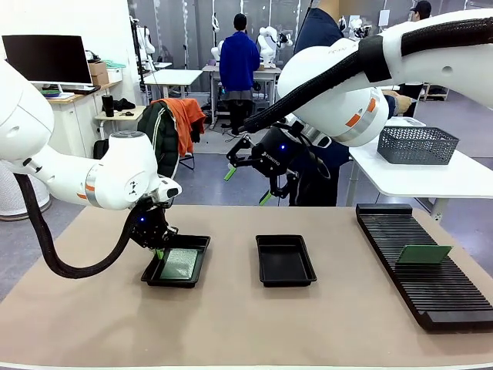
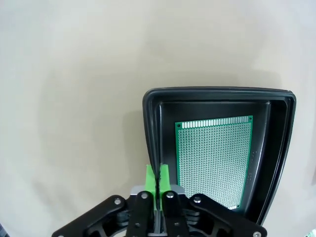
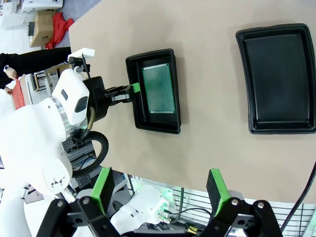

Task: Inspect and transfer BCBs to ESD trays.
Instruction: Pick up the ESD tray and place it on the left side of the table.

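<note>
Trays lie side by side on the table (image 1: 246, 324) in the front view; the left tray (image 1: 202, 245) holds a flat green board (image 1: 179, 264), with the left fingers (image 1: 159, 253) at its rim. Another board (image 1: 423, 254) stands in the rack (image 1: 431, 297). The right fingers (image 1: 230, 174) hang spread, raised. Left wrist view: fingers pressed together, gripping that tray's wall. Right wrist view: fingers wide apart, empty

Looks like a lab workshop: white benches (image 1: 173, 75) are lining an open grey floor (image 1: 216, 173), a monitor (image 1: 48, 58) is sitting on a side desk (image 1: 77, 96), and a person (image 1: 239, 65) is standing at a far bench (image 1: 266, 73), back turned.
</note>
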Motion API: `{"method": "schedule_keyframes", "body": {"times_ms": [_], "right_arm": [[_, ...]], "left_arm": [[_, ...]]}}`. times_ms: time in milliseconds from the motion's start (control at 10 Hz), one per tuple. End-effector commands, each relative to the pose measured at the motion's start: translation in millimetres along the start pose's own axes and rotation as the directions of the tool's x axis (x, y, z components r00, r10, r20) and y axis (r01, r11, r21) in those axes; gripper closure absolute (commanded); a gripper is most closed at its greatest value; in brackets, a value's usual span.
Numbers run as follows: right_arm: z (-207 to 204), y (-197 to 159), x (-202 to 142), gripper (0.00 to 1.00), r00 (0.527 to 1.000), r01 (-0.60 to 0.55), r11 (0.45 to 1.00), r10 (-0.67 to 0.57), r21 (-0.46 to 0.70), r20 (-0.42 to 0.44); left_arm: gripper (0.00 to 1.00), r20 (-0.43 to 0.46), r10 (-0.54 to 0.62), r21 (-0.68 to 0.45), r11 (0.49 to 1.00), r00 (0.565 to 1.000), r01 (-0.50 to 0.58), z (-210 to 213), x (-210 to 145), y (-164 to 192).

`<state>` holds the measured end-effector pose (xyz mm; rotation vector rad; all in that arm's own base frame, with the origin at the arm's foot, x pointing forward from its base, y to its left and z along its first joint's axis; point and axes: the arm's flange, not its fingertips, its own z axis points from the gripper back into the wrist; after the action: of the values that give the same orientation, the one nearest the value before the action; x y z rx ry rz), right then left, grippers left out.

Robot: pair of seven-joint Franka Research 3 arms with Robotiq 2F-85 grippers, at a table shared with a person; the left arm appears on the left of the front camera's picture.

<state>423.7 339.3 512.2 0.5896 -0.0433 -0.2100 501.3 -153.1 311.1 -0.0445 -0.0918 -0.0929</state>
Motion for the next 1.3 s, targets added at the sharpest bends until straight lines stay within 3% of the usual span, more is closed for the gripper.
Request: {"method": "schedule_keyframes", "body": {"times_ms": [0,700,1200], "right_arm": [[0.0,2.8,1.2,0.0,1.0,0.016,1.0,-0.016,-0.021,0.006],[0.0,2.8,1.2,0.0,1.0,0.016,1.0,-0.016,-0.021,0.006],[0.0,2.8,1.2,0.0,1.0,0.016,1.0,-0.016,-0.021,0.006]], "left_arm": [[0.97,-0.004,0.015,-0.028,0.999,1.0,-0.015,-0.9,-1.2,10.0],[0.97,0.035,0.084,-0.236,0.969,0.996,-0.074,29.5,-7.4,89.9],[0.97,0.081,0.164,-0.267,0.954,0.983,-0.137,46.8,-17.9,195.3]]}}
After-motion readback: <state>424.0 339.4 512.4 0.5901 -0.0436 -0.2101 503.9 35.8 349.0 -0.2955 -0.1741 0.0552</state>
